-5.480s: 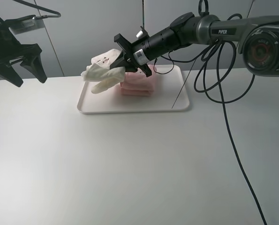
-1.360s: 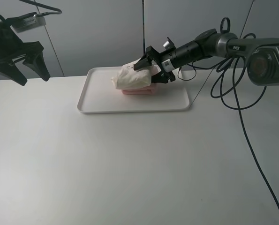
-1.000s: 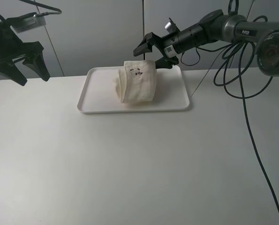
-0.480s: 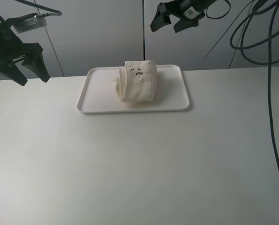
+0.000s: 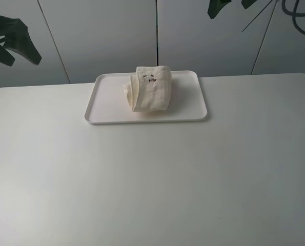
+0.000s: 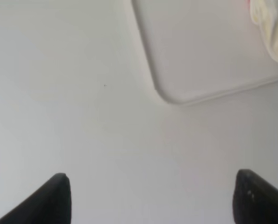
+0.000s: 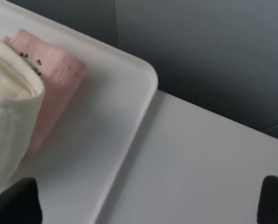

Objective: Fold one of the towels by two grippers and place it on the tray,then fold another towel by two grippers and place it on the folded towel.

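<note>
Cream-white towel [image 5: 149, 95]: folded into a thick bundle, small dark embroidered mark on its upper face, lying on top of the pink towel [image 7: 49, 84] near the middle of the tray. Pink towel: folded flat beneath it, almost wholly covered in the high view; the right wrist view shows one pink edge jutting out from under the cream bundle. Tray [image 5: 191, 110]: white, rectangular, rounded corners and low rim, resting on the far central part of the white worktop [image 5: 152, 184], long side running left to right. Left gripper [image 5: 13, 40]: raised at the far left edge of the scene, well apart from the tray, jaws standing wide apart and holding nothing; its two black fingertips [image 6: 54, 198] frame bare worktop and one tray corner. Right gripper [image 5: 229, 5]: lifted high at the far right, only partly in view at the top edge, jaws apart, nothing between them.
</note>
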